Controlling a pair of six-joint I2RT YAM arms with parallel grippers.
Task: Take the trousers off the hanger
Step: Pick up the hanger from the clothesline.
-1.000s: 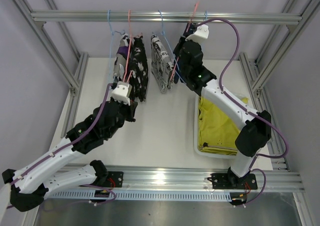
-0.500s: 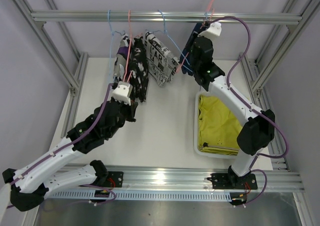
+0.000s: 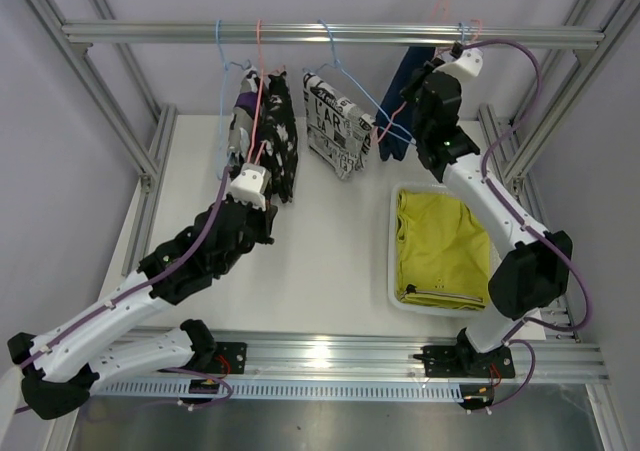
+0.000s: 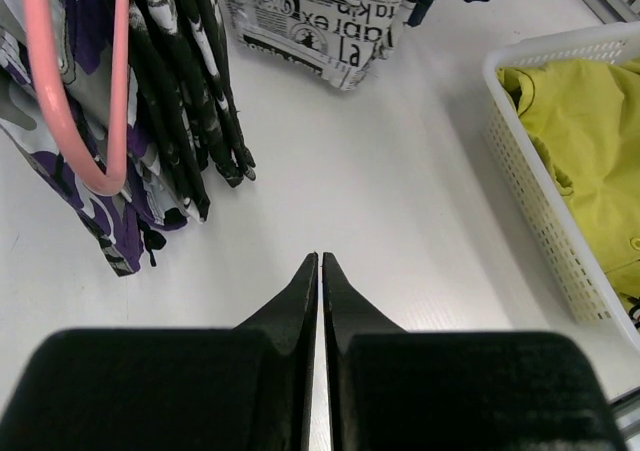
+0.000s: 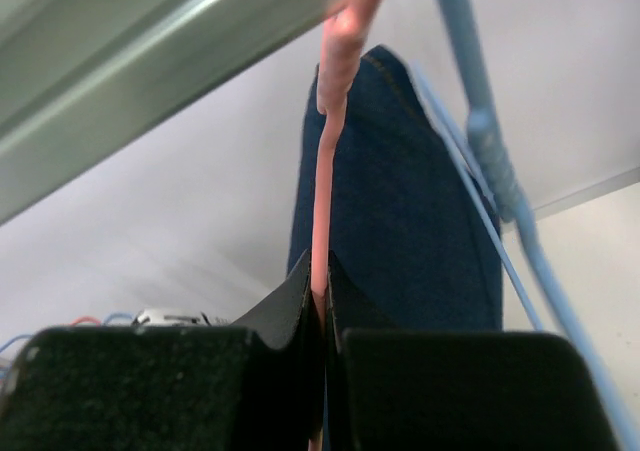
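Right gripper (image 5: 318, 276) pinches the stem of a pink hanger (image 5: 322, 201), navy trousers (image 5: 400, 201) hanging just behind it; left gripper (image 4: 320, 263) is closed, holding nothing, above the white table (image 4: 400, 221).

R claw (image 5: 318, 271), clamped on pink hanger (image 5: 322, 171), has dragged it + navy trousers (image 3: 398, 106) rightward along rail (image 3: 330, 33); newsprint trousers (image 3: 335, 131) turned broadside, shifted slightly right.

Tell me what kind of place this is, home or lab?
Most likely a lab test cell: a bare aluminium frame whose top bar serves as clothes rail, the white table boxed in by it, and a laundry basket holding yellow-green trousers.
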